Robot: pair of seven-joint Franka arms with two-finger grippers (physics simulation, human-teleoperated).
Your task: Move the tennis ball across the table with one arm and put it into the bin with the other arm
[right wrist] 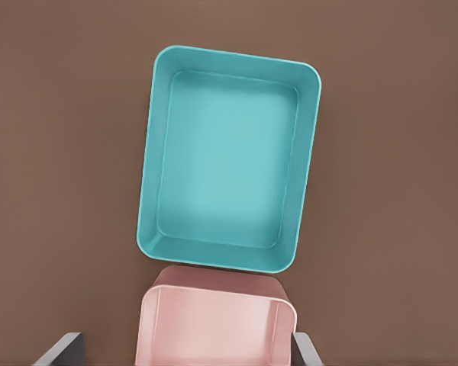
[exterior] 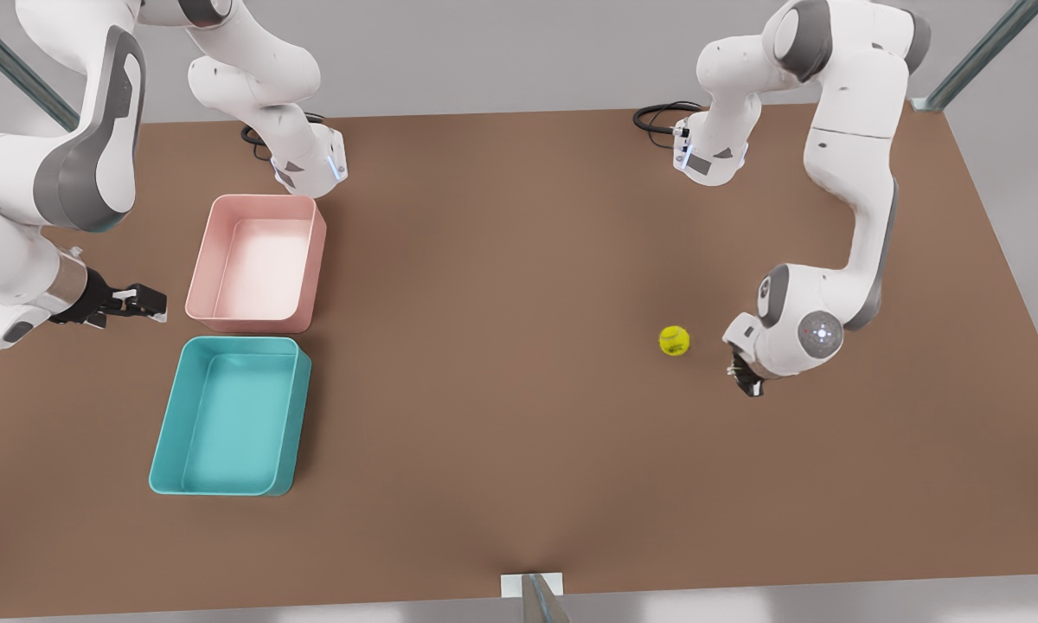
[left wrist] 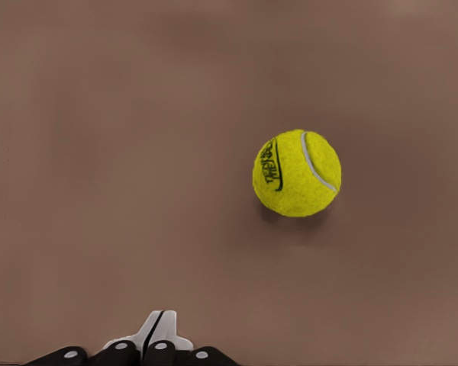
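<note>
Front view: a brown table (exterior: 519,433) seen from above. On the front view's right, a white arm bends down so that the left gripper (exterior: 746,376) hangs low over the table. The tennis ball (exterior: 674,340) lies on the bare table just beside that gripper, towards the front view's left, not touching it. On the front view's left, the other arm waits with the right gripper (exterior: 138,303) held above two bins, pointing down. The pink bin (exterior: 256,263) sits below its fingertips; the teal bin (exterior: 232,415) lies beside the pink one, nearer the camera. Both bins are well apart from the ball.

Left wrist view: the left gripper (left wrist: 159,335) shows its fingers pressed close together with only a thin line between them, holding nothing. The ball (left wrist: 297,173), with dark lettering and a pale seam, rests on the table ahead of the fingertips and off to one side.

Right wrist view: grey finger (right wrist: 59,349) edges stand wide apart at either side, so the right gripper is spread wide and empty. The pink bin (right wrist: 217,301) lies between and below the fingers; the teal bin (right wrist: 229,61) lies beyond it, the two nearly touching.
</note>
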